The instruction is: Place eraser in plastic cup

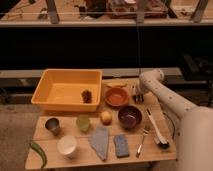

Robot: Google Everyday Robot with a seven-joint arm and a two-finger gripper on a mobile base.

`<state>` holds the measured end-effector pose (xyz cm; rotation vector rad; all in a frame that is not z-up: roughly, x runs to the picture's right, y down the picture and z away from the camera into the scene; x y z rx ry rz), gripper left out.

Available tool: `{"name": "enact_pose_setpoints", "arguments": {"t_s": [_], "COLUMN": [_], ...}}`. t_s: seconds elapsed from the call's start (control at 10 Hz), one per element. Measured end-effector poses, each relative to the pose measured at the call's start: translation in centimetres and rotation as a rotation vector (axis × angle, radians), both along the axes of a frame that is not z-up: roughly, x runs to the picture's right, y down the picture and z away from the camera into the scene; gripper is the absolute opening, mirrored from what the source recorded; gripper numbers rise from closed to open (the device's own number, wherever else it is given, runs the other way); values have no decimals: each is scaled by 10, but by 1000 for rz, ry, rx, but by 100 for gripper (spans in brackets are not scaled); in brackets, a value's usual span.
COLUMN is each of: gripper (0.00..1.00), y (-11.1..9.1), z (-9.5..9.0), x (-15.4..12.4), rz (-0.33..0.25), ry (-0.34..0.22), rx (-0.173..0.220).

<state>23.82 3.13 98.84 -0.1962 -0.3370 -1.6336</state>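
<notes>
My gripper (pixel 138 95) hangs at the end of the white arm, low over the table's back right, just right of the orange bowl (pixel 116 96). The dark patch there is its own fingers, and I cannot tell whether the eraser is by them; no eraser shows clearly elsewhere. The plastic cup (pixel 83 122), pale green and short, stands toward the front left of the table, well away from the gripper, between the metal cup (pixel 52 125) and a yellowish fruit (pixel 105 117).
A yellow tub (pixel 55 89) with a small brown thing inside fills the back left. A dark bowl (pixel 129 116), a fork (pixel 141 140) and a long utensil (pixel 156 127) lie right. In front are a white cup (pixel 67 146), grey cloth (pixel 100 141), blue-grey pad (pixel 120 145) and green pepper (pixel 39 152).
</notes>
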Motion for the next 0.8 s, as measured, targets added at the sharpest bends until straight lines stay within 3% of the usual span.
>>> {"name": "enact_pose_setpoints", "arguments": {"t_s": [0.2,0.3,0.5,0.7,0.8], "gripper": [5,1,0,0,0], "y": [8,10,5,-18,-34], "z": [0,-1,-9,-30,-50], "x": [-3,-2,17,41,54], "rz": [3,13,42,56,57], "ry": [-4,-1,5,-2,-11], "rx": [-21,-26,-35,-2,23]}}
